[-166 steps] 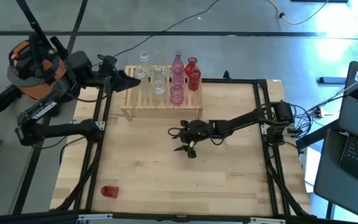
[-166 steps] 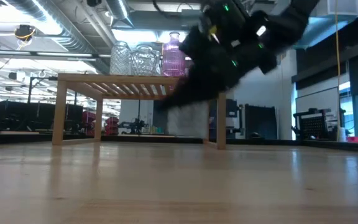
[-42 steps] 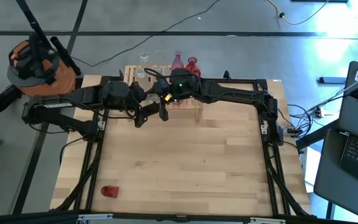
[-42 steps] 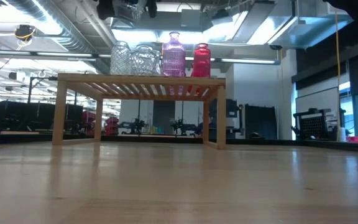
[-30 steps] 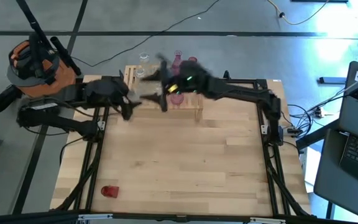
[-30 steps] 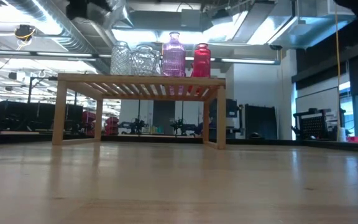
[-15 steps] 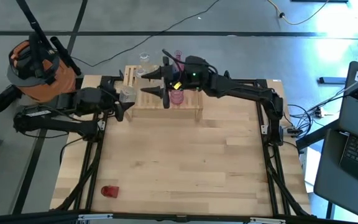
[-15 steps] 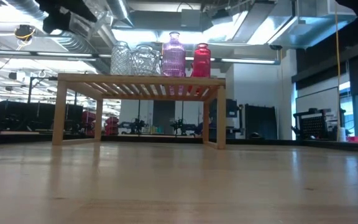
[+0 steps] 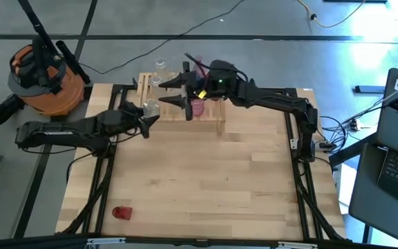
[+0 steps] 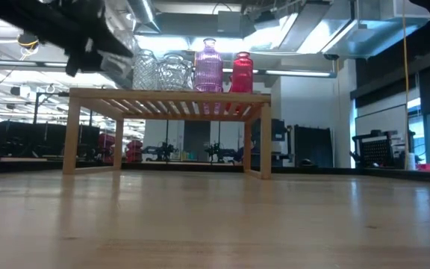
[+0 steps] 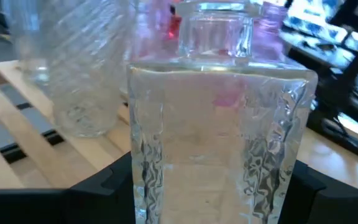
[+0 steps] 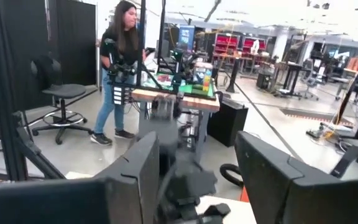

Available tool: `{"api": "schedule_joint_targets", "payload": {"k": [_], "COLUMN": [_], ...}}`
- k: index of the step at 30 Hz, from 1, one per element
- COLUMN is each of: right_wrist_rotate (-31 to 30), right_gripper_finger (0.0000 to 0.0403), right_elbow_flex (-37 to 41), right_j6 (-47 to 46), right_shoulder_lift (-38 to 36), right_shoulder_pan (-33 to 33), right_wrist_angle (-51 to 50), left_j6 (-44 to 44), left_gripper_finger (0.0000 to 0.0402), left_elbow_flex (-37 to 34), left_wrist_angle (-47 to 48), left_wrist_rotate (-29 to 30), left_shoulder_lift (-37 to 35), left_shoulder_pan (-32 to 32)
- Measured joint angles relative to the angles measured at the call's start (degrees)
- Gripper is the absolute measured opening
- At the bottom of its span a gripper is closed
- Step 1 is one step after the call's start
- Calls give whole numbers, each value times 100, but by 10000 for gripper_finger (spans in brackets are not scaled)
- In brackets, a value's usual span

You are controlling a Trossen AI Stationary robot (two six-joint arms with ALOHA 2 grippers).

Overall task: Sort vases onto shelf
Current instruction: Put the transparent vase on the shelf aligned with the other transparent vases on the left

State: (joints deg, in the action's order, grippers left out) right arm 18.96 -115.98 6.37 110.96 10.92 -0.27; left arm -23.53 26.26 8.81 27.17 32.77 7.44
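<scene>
The shelf (image 9: 185, 114) stands at the table's far edge with clear, pink and red vases on its slatted top; in the low view these are two clear vases (image 10: 159, 72), a pink one (image 10: 208, 66) and a red one (image 10: 242, 72). My left gripper (image 9: 146, 115) is at the shelf's left end, shut on a clear square vase (image 9: 150, 107). My right gripper (image 9: 172, 92) hovers open above the shelf's middle and holds nothing; its fingers (image 12: 132, 180) point into the room. A small red vase (image 9: 121, 212) rests on the table near the near-left corner. My left gripper pinches the clear vase's textured square body (image 11: 222, 149) between its two fingers (image 11: 101, 186), one on each side wall, coming level from the table's left. The vase stands upright in the hold. Its base lies below the picture, so I cannot tell whether it rests on the slats.
A round clear vase (image 11: 73, 74) stands on the slats (image 11: 17, 146) close behind the held one. The wooden tabletop (image 9: 206, 180) spreads in front of the shelf. An orange bin (image 9: 43, 76) sits off the far-left corner. A person (image 12: 120, 68) stands in the room beyond.
My left gripper, empty at first, closed on the clear vase, drew toward the table's left, then came back right toward the shelf's left end and sank lower. My right gripper pulled up and toward the far edge over the shelf, then held still, open.
</scene>
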Motion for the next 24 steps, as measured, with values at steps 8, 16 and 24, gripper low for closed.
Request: {"api": "schedule_joint_targets", "payload": {"k": [8,16,24], "right_wrist_rotate": [74,13,9], "right_gripper_finger": [172,172,172], "right_elbow_flex": [0,-4,-4], "right_j6": [19,151,162], "right_shoulder_lift": [-174,-230,-235], "right_shoulder_pan": [0,0,4], "right_wrist_angle": [-345,-664,-732], "left_j6": [433,612,1489], "left_gripper_finger": [233,233,233], "left_elbow_flex": [-1167,-1493,-1513], "left_wrist_angle": [-1764,-2057,-2268], "left_wrist_rotate": [836,869,628], "left_shoulder_lift": [6,11,315], "left_shoulder_pan": [4,10,176]}}
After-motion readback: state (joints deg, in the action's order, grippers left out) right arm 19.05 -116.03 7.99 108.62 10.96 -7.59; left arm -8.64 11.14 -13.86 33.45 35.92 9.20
